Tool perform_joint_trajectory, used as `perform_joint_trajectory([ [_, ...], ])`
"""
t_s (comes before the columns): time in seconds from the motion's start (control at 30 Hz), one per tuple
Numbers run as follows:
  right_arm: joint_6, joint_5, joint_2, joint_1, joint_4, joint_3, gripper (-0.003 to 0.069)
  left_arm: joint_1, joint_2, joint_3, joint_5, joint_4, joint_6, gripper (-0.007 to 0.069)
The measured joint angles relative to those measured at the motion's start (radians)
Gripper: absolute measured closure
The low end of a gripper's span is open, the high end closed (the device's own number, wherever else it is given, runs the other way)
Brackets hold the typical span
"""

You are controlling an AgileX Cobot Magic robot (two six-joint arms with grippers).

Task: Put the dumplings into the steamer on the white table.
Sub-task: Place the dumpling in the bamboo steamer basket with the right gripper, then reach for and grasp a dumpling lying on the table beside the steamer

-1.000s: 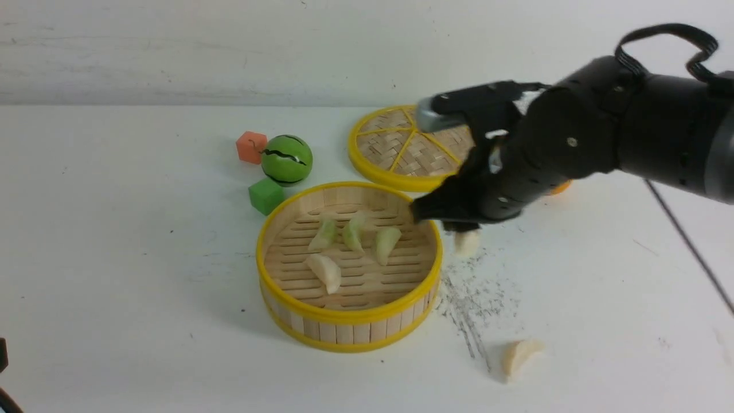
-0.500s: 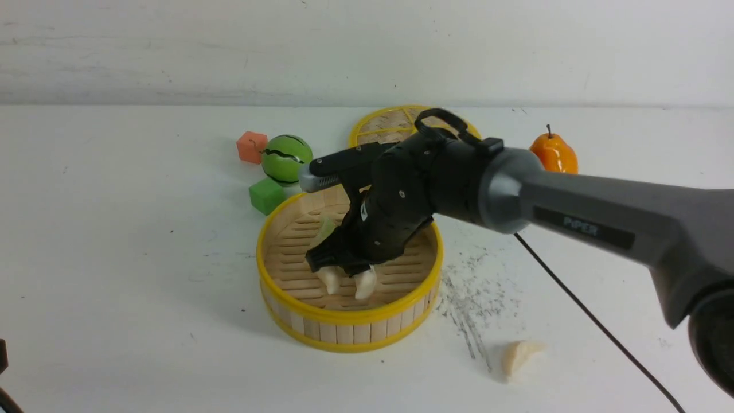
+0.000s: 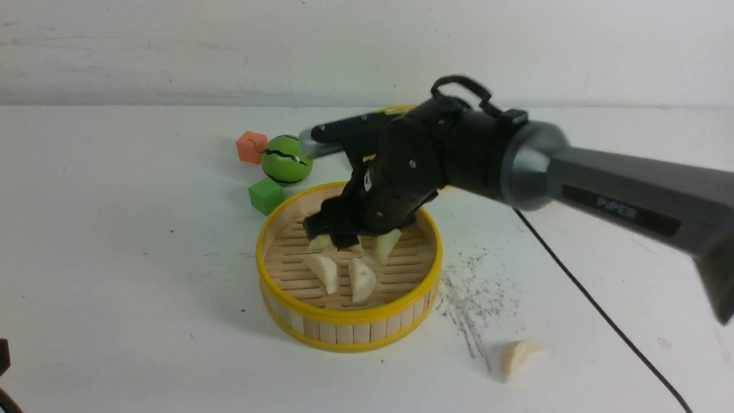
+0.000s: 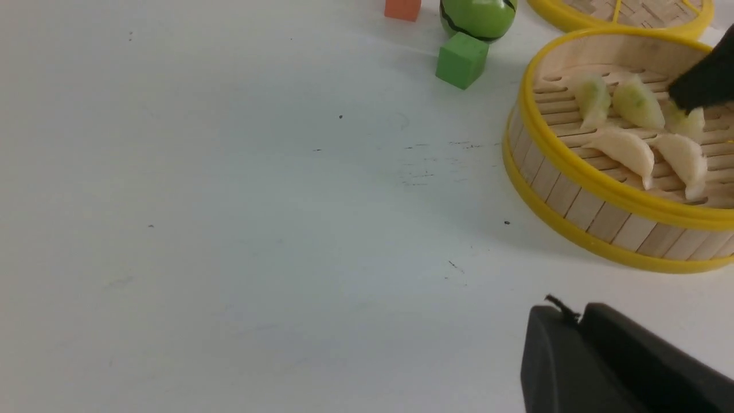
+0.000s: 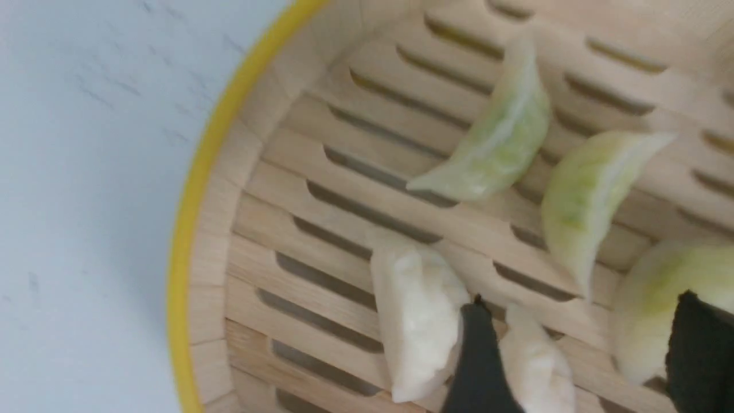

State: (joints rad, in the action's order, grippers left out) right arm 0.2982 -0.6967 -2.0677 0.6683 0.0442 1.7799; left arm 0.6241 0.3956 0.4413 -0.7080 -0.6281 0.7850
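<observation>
Step in hand: right tool (image 3: 338, 232) is apart and empty, above the round bamboo steamer with yellow rims (image 3: 350, 312), so one dumpling looks just released. Inside: three pale green translucent dumplings and two cream-white pleated crescents (image 3: 362, 280) (image 3: 324, 272). Sixth, a cream-white crescent dumpling (image 3: 518, 358), lies on the matte white scuffed counter (image 3: 143, 298), on the steamer's right, near the dark scratch marks. Next move, my read: lift clear of the rim, swing right, come down jaws wide over it, pinch gently. Left tool (image 4: 565, 310): together. Steamer floor slatted wood, wall upright strips
</observation>
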Motion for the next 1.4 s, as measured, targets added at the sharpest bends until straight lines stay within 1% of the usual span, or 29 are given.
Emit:
perform_joint_trajectory([
  [0.1,0.035,-0.021,0.133,0.0,0.079,-0.012,0.0243,0.0,0.0,0.0,0.0,0.005,0.0,0.0575],
  [0.2,0.13,-0.036,0.259,0.001,0.211,-0.11,0.027,0.0,0.0,0.0,0.0,0.019,0.0,0.0575],
  [0.27,0.288,-0.041,0.356,0.001,0.355,-0.264,0.0286,0.0,0.0,0.0,0.0,0.033,0.0,0.0575],
  [0.3,0.305,-0.041,0.364,0.001,0.366,-0.281,0.0286,0.0,0.0,0.0,0.0,0.033,0.0,0.0575],
  [0.37,0.532,-0.023,0.427,0.0,0.483,-0.484,0.0291,0.0,0.0,0.0,0.001,0.037,0.0,0.0575],
  [0.43,0.755,0.029,0.445,0.0,0.545,-0.666,0.0293,0.0,0.0,0.0,0.001,0.037,0.0,0.0575],
  [0.5,0.88,0.082,0.444,0.0,0.579,-0.748,0.0293,0.0,0.0,0.0,0.001,0.037,0.0,0.0574],
  [0.53,0.985,0.149,0.438,0.0,0.623,-0.809,0.0293,0.0,0.0,0.0,0.001,0.037,0.0,0.0572],
  [0.57,1.049,0.189,0.434,0.0,0.646,-0.833,0.0293,0.0,0.0,0.0,0.001,0.037,0.0,0.0571],
  [0.67,1.159,0.266,0.418,0.0,0.706,-0.865,0.0289,0.0,0.0,0.0,0.001,0.038,0.0,0.0568],
  [0.73,1.201,0.246,0.396,0.001,0.737,-0.869,0.0274,0.0,0.0,0.0,-0.008,0.038,0.0,0.0568],
  [0.9,1.21,0.111,0.371,0.0,0.746,-0.871,0.0239,0.0,0.0,-0.011,-0.006,0.039,0.0,0.0562],
  [1.03,1.212,0.155,0.355,0.0,0.72,-0.871,0.023,0.0,0.0,-0.033,0.049,0.039,0.0,0.0557],
  [1.1,1.235,0.196,0.334,0.0,0.709,-0.871,0.0229,0.0,0.0,-0.042,0.068,0.038,0.0,0.0557],
  [1.23,1.244,0.188,0.295,0.001,0.673,-0.871,0.023,0.0,0.0,-0.049,0.077,0.038,0.0,0.0554],
  [1.33,1.209,0.187,0.285,0.001,0.647,-0.871,0.0237,0.0,0.0,-0.051,0.078,0.038,0.0,0.0552],
  [1.37,1.183,0.193,0.283,0.001,0.637,-0.871,0.0249,0.0,0.0,-0.051,0.08,0.038,0.0,0.0552],
  [1.4,1.147,0.208,0.283,0.001,0.625,-0.871,0.0279,0.0,0.0,-0.051,0.086,0.038,0.0,0.0551],
])
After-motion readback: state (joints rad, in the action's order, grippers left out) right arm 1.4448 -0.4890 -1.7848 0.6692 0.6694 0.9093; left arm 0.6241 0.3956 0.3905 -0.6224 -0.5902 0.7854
